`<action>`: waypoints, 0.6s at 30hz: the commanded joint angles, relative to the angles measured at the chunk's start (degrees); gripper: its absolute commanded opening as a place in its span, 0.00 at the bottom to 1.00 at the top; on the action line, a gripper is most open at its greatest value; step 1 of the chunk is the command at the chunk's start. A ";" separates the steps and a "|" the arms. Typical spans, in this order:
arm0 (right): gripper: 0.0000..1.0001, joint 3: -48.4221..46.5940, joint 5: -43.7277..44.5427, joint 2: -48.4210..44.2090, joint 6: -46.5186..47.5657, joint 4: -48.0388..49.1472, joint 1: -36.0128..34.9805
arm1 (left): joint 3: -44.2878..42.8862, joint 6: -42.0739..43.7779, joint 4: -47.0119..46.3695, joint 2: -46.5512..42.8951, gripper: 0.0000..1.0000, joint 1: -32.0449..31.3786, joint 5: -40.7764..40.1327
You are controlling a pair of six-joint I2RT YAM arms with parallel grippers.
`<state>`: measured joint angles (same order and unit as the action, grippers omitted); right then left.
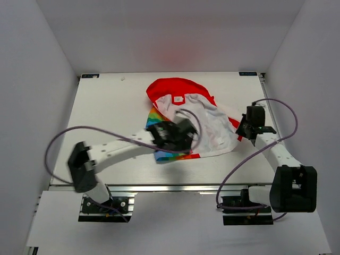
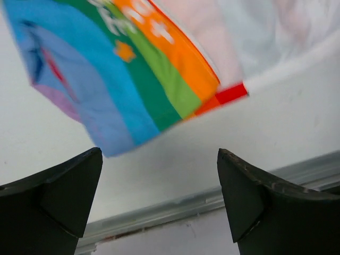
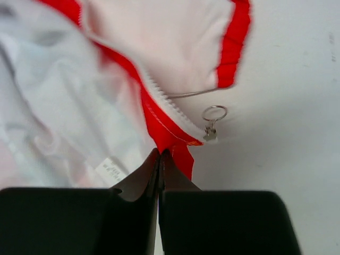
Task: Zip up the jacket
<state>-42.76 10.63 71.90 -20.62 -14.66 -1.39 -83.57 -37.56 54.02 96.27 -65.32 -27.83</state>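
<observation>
red-and-white cloth, thin and limp: the jacket lies opened out on the table, hood toward the far edge, lining up. right gripper is pinched tight on the red hem just beside the zipper slider, its ring pull hanging loose above the table; left gripper hangs spread wide, empty, over the rainbow panel corner. light and floppy, likely to bunch if tugged; best holds look like the hem under the teeth and that small ring.
</observation>
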 commanded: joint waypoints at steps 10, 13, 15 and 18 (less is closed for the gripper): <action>0.00 -3.12 25.13 0.25 -0.71 -6.08 -42.35 | 25.73 -3.31 -12.00 -25.95 0.98 29.98 17.72; 0.00 -1.72 24.44 5.96 -5.47 -8.63 -52.99 | 27.06 -2.87 -13.06 -26.31 0.98 32.09 19.13; 0.05 -1.88 20.75 11.47 -9.34 -9.86 -59.06 | 27.06 -2.52 -13.33 -25.52 0.98 32.80 19.13; 0.30 -5.39 20.92 16.59 -13.13 -14.51 -65.05 | 26.62 -2.08 -13.59 -23.16 0.98 33.41 20.01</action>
<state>-45.65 29.93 85.41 -27.64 -22.04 -62.63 -56.05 -40.01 42.37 72.05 -32.56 -10.24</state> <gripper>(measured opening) 0.265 0.982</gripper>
